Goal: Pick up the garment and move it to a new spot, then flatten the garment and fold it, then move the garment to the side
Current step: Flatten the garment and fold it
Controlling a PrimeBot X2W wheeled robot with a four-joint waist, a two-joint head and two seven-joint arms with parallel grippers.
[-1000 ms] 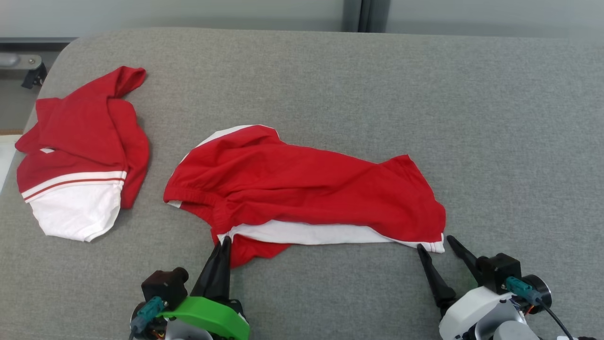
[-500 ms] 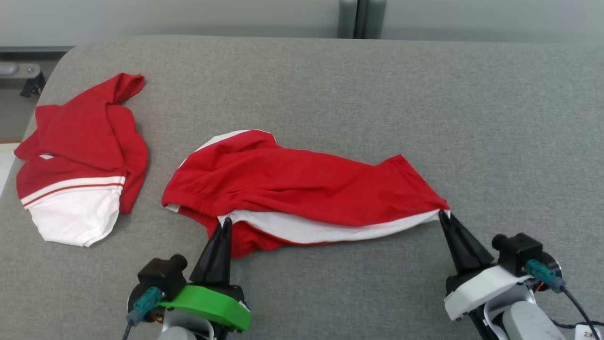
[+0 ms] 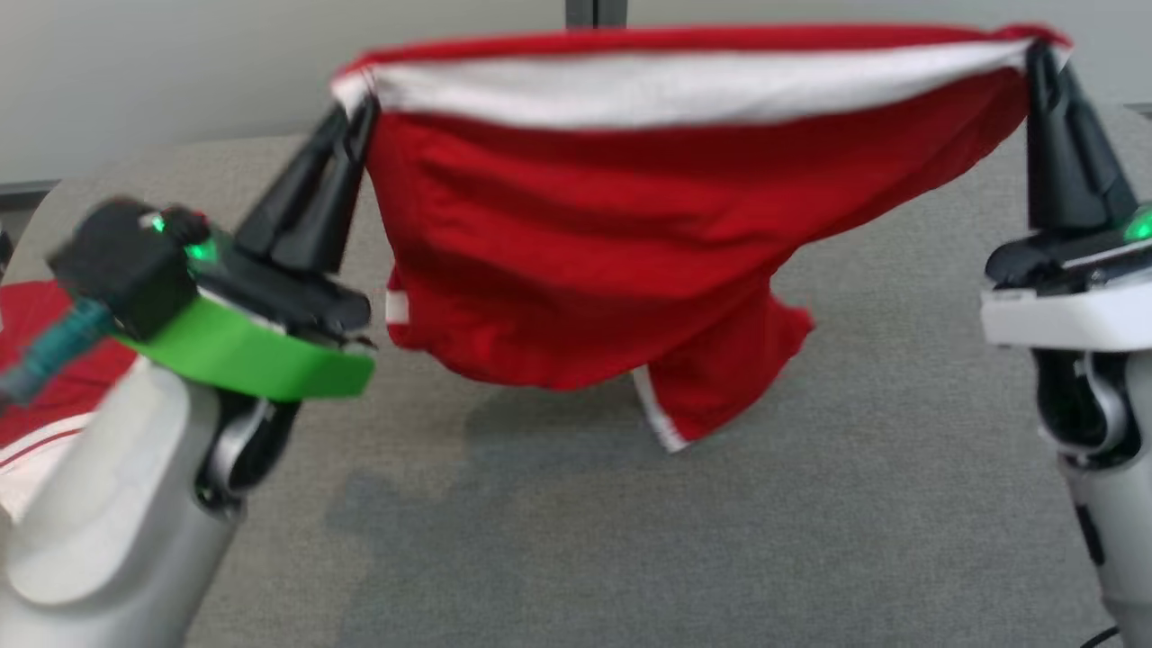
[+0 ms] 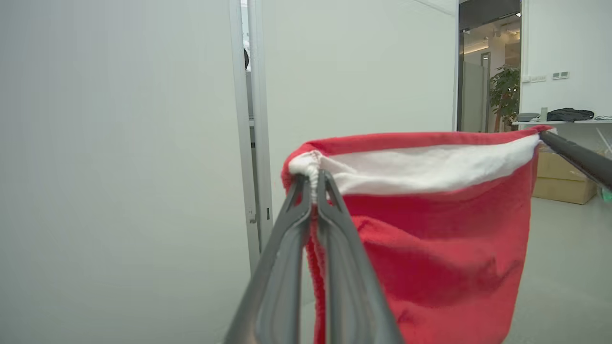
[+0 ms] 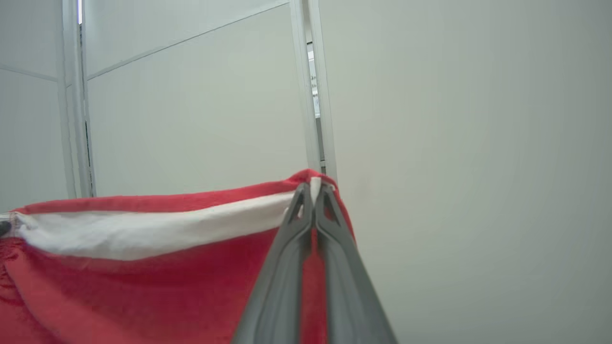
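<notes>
Grey woven fabric covers the padded worktop [image 3: 810, 522] nearest us, with a soft shadow across its middle. Above it we see two pale arms rising at either side. The left gripper [image 3: 353, 117], on its green-collared wrist, has its dark fingers pressed together on the left corner of a red jersey garment with a white band along its top edge [image 3: 612, 207]. The right gripper [image 3: 1041, 58] is clamped the same way on the right corner. Between them the band stretches nearly level. The red body hangs in the air and appears clear of the worktop, with a white-trimmed end dangling lowest. At the left edge, partly behind the left arm, a second red and white garment [image 3: 40, 378] lies on the worktop. Beyond, we see a pale partition wall [image 3: 180, 63].
</notes>
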